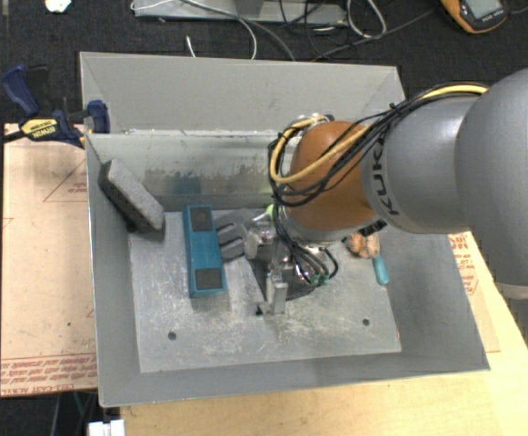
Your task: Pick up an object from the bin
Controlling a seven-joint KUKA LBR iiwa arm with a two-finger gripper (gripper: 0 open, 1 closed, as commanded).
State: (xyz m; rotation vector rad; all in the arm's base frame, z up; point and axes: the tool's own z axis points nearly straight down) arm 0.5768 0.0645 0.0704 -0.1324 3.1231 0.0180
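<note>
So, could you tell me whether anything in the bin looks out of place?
Only the dark grey block at the back left of the bin: it lies askew by the wall. The blue bar lies flat; nothing looks spilled.

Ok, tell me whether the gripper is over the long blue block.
No: the gripper is over bare floor of the bin, to the right of the long blue block, with a gap between them.

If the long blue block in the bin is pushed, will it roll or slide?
The blue block looks flat-sided and box-shaped, so it would likely slide, not roll. Its straight edges suggest it is stiff. Lying flat, it probably will not tip.
</note>
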